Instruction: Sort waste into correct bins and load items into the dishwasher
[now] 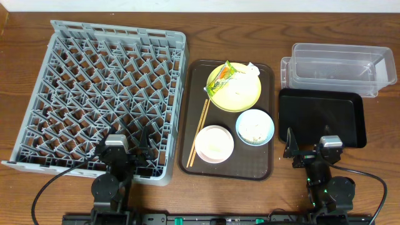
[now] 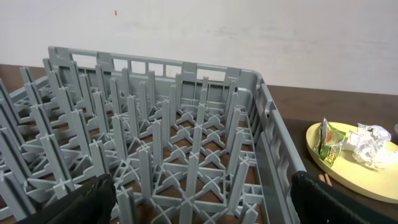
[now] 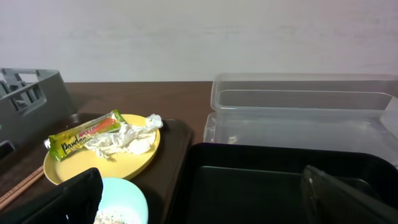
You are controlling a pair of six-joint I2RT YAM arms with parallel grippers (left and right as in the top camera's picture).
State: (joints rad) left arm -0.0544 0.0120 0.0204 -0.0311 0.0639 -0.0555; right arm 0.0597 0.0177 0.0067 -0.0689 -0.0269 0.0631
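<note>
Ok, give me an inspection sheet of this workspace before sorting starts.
Surface: brown wooden table.
Job's things: grey dish rack, clear tub and black tray empty; snack wrapper and tissue on the yellow-green plate; food scraps in the blue bowl; pinkish-white bowl and chopsticks alongside; these dishes sit on the brown serving tray.
Clutter: nothing seen.
Grippers: left gripper open over the rack; right gripper open over the black tray; neither holds anything.
Cables: black cables run from both arm bases.
Surroundings: pale wall behind the table.
</note>
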